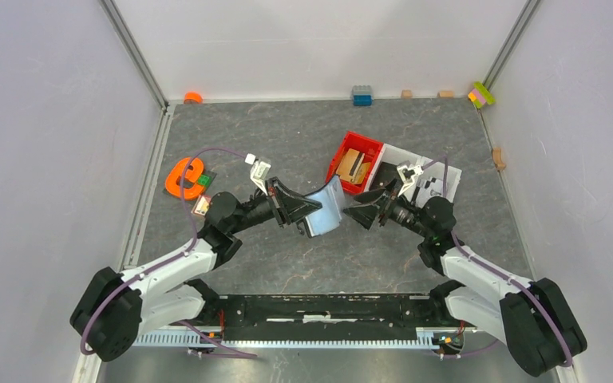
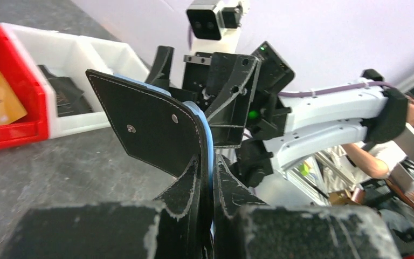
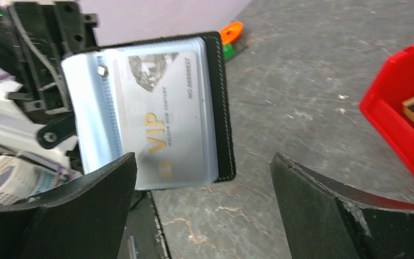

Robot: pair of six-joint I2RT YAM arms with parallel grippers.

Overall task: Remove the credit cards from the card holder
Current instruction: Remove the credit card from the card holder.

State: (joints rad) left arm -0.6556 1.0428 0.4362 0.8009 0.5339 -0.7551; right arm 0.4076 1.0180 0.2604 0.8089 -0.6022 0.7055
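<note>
Black outside and pale blue inside, the card holder (image 1: 325,214) hangs open in the air above the grey counter (image 1: 287,263), between the two arms. The left claw (image 1: 302,215) is clenched on one edge of it. The right claw (image 1: 357,214) is spread wide with nothing in it, just beside the holder and facing its inside. Straight ahead of that claw sits a greyish-white credit card (image 3: 164,116) marked VIP, tucked in a clear sleeve. Its long side runs up and down in the right wrist view. The right claw is free, so it likely does the pinching.
</note>
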